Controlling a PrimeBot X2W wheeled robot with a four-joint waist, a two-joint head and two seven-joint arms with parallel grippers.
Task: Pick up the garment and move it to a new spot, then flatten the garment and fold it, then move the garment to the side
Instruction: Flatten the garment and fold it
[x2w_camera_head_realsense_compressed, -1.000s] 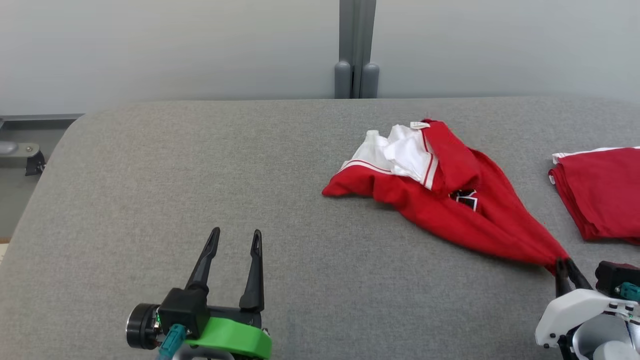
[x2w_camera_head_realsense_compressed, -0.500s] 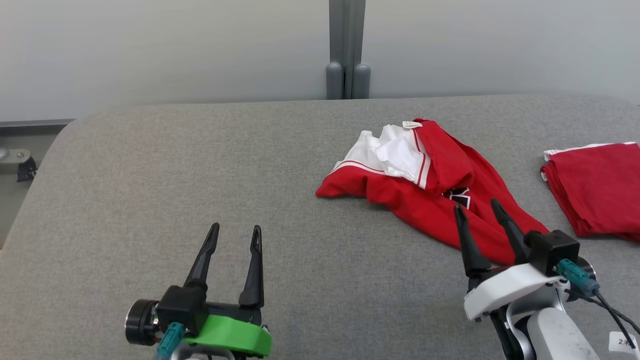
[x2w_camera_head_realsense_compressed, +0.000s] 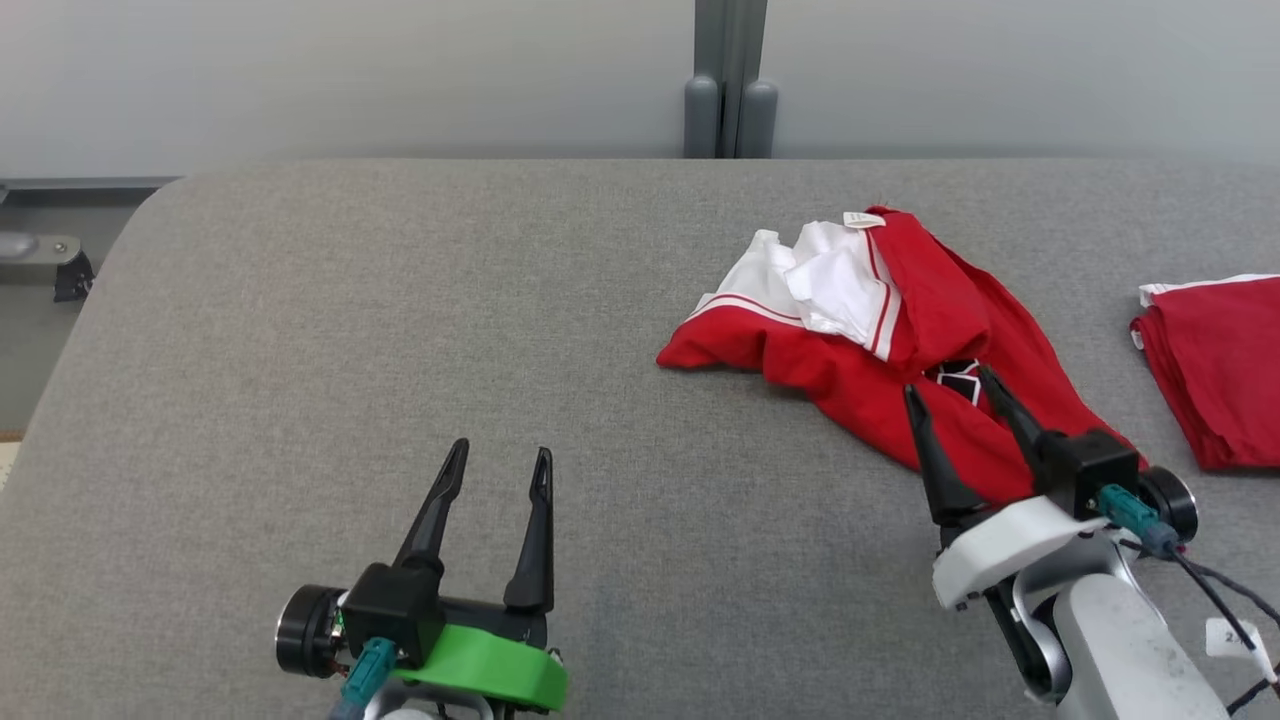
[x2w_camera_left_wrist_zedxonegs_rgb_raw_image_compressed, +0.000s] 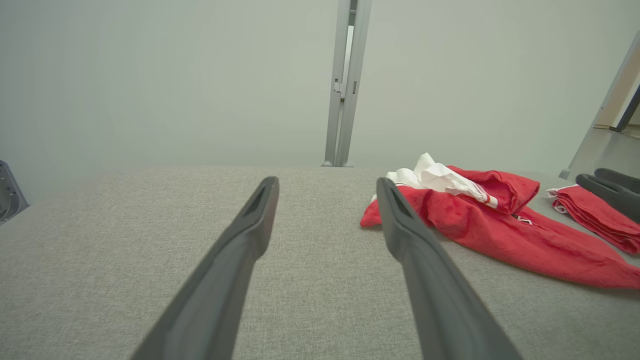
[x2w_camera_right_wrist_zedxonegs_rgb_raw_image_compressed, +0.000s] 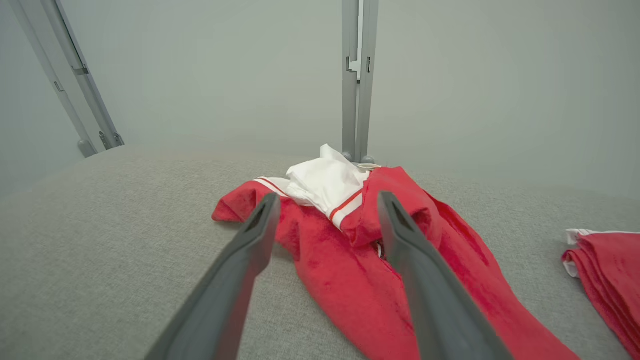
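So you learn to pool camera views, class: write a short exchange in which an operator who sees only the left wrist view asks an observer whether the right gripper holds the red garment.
Operator: Is the right gripper holding the garment?
Observer: No. Head view shows the right gripper open over the red garment, pinching nothing.
Operator: Where do its fingers point?
Observer: Right wrist view: toward the garment's white section.

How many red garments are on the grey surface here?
2: one crumpled garment right of centre, one folded garment at the right edge; its folds may hide another.
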